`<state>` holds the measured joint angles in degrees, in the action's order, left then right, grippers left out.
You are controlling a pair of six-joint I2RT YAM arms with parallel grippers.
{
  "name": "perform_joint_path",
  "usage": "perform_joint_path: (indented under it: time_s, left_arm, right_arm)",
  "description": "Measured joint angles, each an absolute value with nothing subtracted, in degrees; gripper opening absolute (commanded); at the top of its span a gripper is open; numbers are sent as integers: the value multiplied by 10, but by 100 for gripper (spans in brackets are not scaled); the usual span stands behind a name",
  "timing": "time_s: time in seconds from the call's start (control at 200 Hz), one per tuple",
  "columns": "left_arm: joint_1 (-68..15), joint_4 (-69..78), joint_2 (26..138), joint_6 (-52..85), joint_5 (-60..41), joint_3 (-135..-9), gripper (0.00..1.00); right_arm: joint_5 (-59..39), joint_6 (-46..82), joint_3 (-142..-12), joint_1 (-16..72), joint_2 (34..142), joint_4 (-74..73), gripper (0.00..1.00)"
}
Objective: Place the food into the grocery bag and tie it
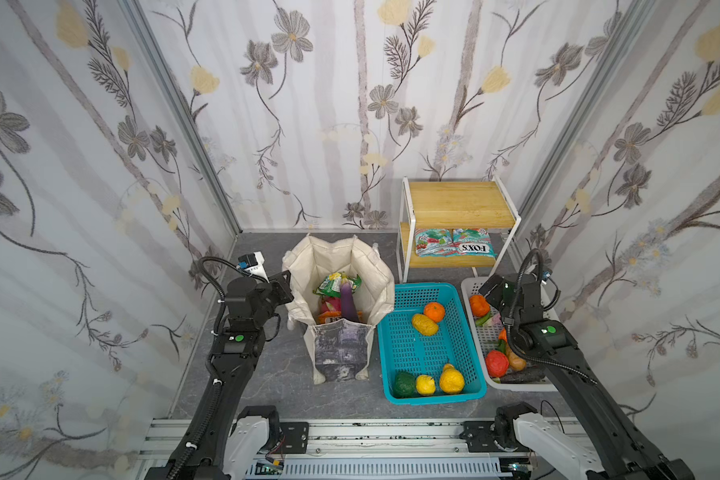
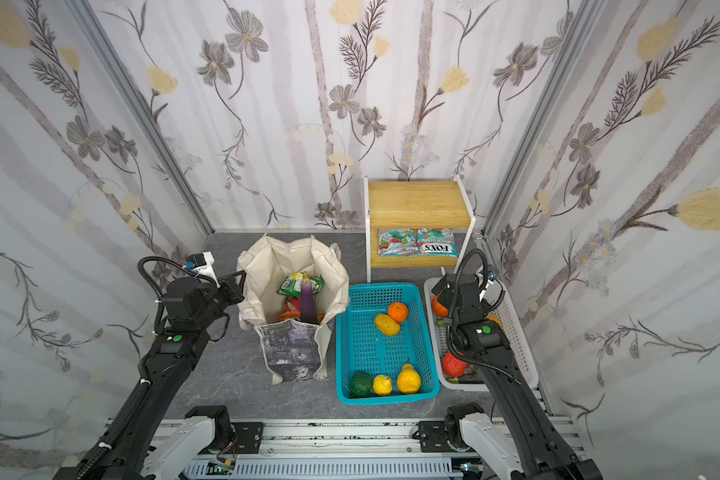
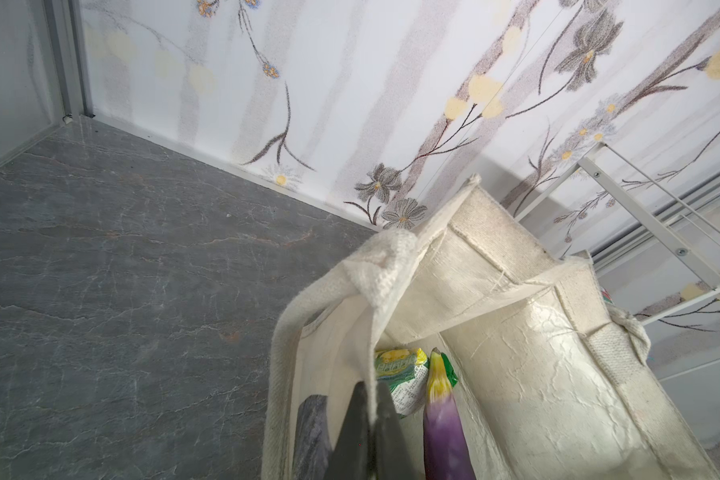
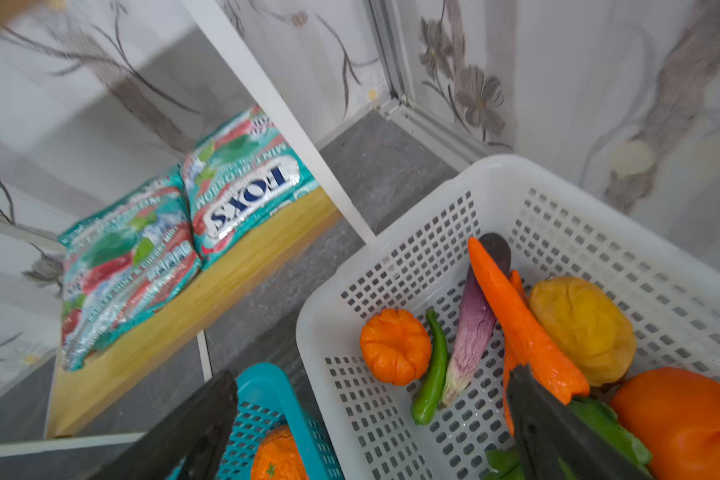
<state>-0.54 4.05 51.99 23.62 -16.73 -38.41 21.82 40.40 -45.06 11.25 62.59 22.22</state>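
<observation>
The cream grocery bag (image 1: 337,257) (image 2: 292,257) stands open left of centre, with a purple eggplant (image 1: 348,302) (image 3: 443,419) and a green snack packet (image 1: 334,283) (image 3: 400,372) inside. My left gripper (image 3: 371,388) (image 1: 292,297) is shut on the bag's left rim fabric (image 3: 375,316). More food lies in a teal basket (image 1: 395,365) and a white basket (image 4: 412,232). My right gripper (image 4: 371,374) (image 1: 490,291) hangs open over the white basket's far corner, above a small orange pumpkin (image 4: 395,345), holding nothing. A carrot (image 4: 520,316) lies clear of its fingers (image 4: 533,399).
A two-tier wooden shelf (image 1: 460,203) with a white frame stands at the back right, with two teal snack packets (image 1: 454,242) (image 4: 184,232) on its lower board. Floral walls close in on three sides. Grey floor (image 1: 275,374) lies bare in front of the bag.
</observation>
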Motion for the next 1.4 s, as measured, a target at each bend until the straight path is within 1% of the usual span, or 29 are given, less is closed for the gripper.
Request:
perform_joint_path:
  time_s: [0.135, 0.28, 0.395, 0.545, 0.899, 1.184, 1.219, 1.254, 1.399]
  left_arm:
    - [-5, 41, 520, 236, -167, -384, 0]
    - [-5, 41, 522, 236, -168, -384, 0]
    - [-4, 41, 525, 238, -168, -385, 0]
    - [-3, 41, 526, 238, -168, -385, 0]
    - [-1, 41, 531, 238, -168, -385, 0]
    - [-1, 42, 537, 240, -171, -386, 0]
    - [-1, 42, 538, 240, -172, -386, 0]
    - [-1, 42, 539, 240, -172, -386, 0]
    - [0, 42, 541, 240, -172, -386, 0]
  right_arm:
    - [121, 402, -388, 67, 626, 176, 100]
    - [30, 399, -352, 8, 632, 125, 100]
    - [-88, 394, -315, -51, 653, 63, 100]
    - [-152, 386, -312, -71, 688, 27, 100]
    - [-195, 385, -307, -105, 794, -35, 99]
    - [-206, 380, -313, -106, 861, -59, 98]
    - [-206, 380, -316, -106, 867, -62, 96]
    - [-206, 379, -319, -106, 873, -62, 92]
    - [-200, 379, -333, -106, 896, -72, 86]
